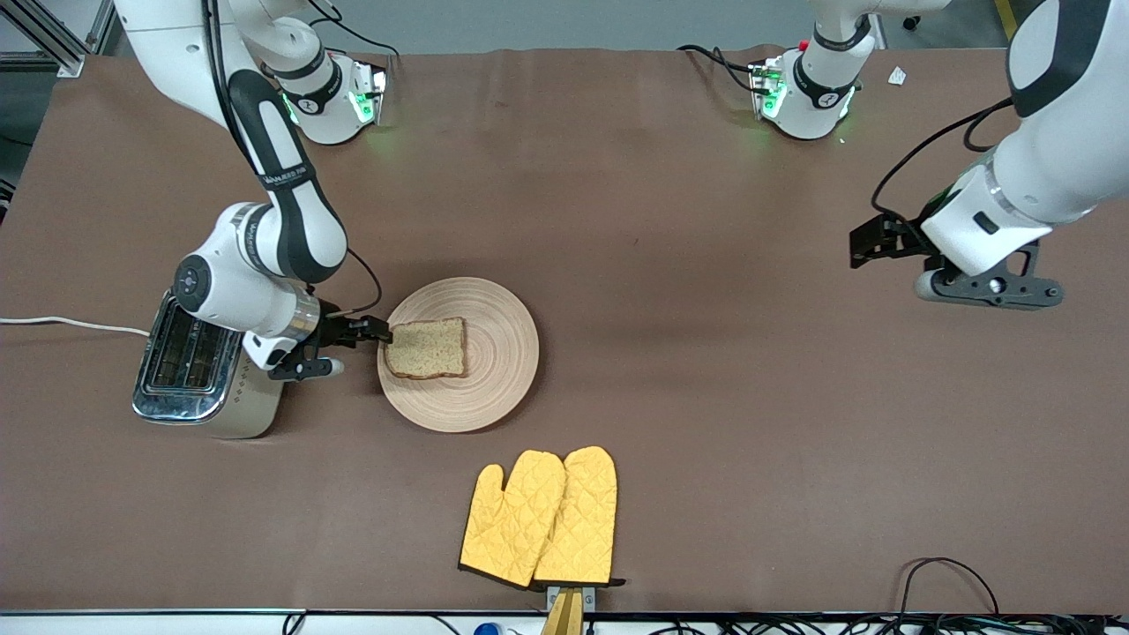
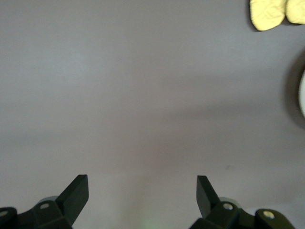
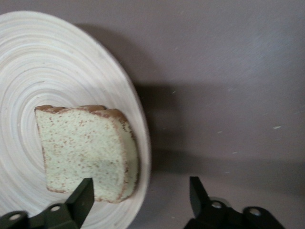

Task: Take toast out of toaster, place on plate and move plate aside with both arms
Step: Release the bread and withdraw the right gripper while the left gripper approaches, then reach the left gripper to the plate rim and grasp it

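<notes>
While the one slice of toast [image 1: 427,347] lay flat on the single round wooden plate [image 1: 498,353], the right hand [image 1: 381,333] hung low at the plate's rim on the toaster's side, its two fingers spread apart and gripping nothing. In the right wrist view one fingertip [image 3: 86,192] stood over the corner of the toast [image 3: 86,152] and the other over bare table just off the plate [image 3: 57,67], so the slice sat free between and ahead of them. The toast rested on the part of the plate toward the right arm's end of the table, its darker crust close to the rim there. One toaster [image 1: 198,366], chrome with two slots on top, stood on the brown table [image 1: 670,265] just beside the right arm's wrist, apart from the plate, with a white cord running off its end. Two yellow quilted oven mitts [image 1: 540,519] lay side by side, touching, nearer to the front camera than the plate. The left hand [image 1: 869,240] waited over bare table toward the left arm's end, well apart from the plate, its two fingers spread wide and empty; the left wrist view showed both fingertips [image 2: 78,188] above plain tabletop, with the mitts [image 2: 276,13] at one corner. Two arms in all, one plate, one slice.
</notes>
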You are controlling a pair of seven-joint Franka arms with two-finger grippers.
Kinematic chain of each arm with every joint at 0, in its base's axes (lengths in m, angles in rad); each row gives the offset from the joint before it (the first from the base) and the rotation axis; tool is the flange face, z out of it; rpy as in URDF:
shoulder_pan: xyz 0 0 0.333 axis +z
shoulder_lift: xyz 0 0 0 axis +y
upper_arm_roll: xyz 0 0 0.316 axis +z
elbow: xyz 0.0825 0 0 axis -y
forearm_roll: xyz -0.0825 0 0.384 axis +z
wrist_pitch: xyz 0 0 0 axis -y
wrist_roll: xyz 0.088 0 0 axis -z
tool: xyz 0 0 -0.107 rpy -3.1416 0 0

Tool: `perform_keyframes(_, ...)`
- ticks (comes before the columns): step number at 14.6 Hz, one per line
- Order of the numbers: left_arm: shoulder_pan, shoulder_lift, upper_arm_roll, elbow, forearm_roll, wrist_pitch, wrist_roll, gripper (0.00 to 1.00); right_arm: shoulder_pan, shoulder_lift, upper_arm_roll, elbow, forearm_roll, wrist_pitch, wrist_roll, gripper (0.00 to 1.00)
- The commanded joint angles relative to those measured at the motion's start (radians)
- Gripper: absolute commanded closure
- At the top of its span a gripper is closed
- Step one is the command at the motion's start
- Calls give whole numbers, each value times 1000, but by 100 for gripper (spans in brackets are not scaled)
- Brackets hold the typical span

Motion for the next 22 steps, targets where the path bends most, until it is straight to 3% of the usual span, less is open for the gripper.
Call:
perform_keyframes(1,-3,15,-1,14,-30,24,-51,0,1,-86,-27,-18,-153,-10,-8,3)
perform_keyframes(4,-16,28,-11,14,-65,49,-119,0,-7,-164,-40,-9,-352,-32,-6,2)
perform_keyframes(10,-43,83,-12,12,-159,119,-170,0,-10,-223,-120,138,-369,-353,96,0)
perform_keyframes(14,-76,156,-14,12,-200,220,-174,0,-13,-313,-123,205,-520,-521,251,0)
perform_keyframes(17,-97,250,-26,12,-263,323,-168,0,-40,-356,-123,299,-554,-665,253,0)
perform_keyframes(22,-100,446,-154,17,-410,543,-144,0,-122,-411,-123,345,-588,-743,182,0)
